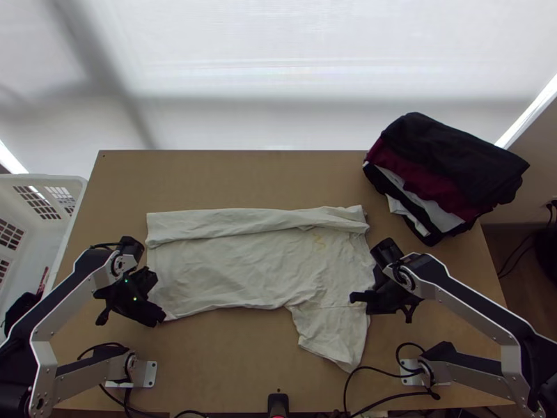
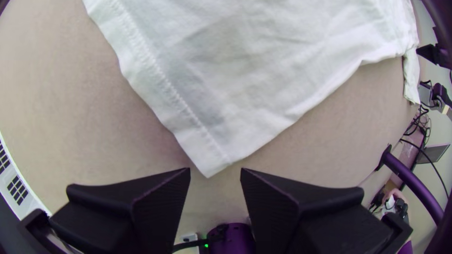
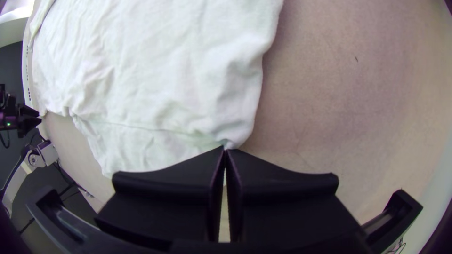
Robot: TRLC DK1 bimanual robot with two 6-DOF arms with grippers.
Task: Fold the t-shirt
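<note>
Clenched on pale cloth, the right arm's gripper with two wide flat black fingers (image 1: 376, 299) is at the shoulder side of the t-shirt. The right wrist view shows its fingertips together, pinching a small bit of fabric at the end of the sleeve seam. At the opposite end of the garment, the left arm's matching black gripper (image 1: 154, 315) is released: the left wrist view shows its flat fingers (image 2: 141, 193) spread apart, with the tip of a hem corner in line with the gap between them.

The off-white, short-sleeved cotton t-shirt (image 1: 237, 268) lies lengthwise across the middle of the light wooden table (image 1: 230, 181), between the two arms. Its stitched hem is on the left and its shoulder end on the right. Along the far side, the fabric is turned over in a long, lightly wrinkled band; the rest of the body lies mostly spread, with shallow creases. One sleeve (image 1: 334, 334) extends toward the near edge of the table, and a small yellowish mark (image 1: 319, 240) shows near the shoulder end.

A stack of folded black, maroon and white clothes (image 1: 452, 167) sits at the table's far right corner. A white plastic basket with slotted walls (image 1: 42, 182) stands beside the table's left edge.
</note>
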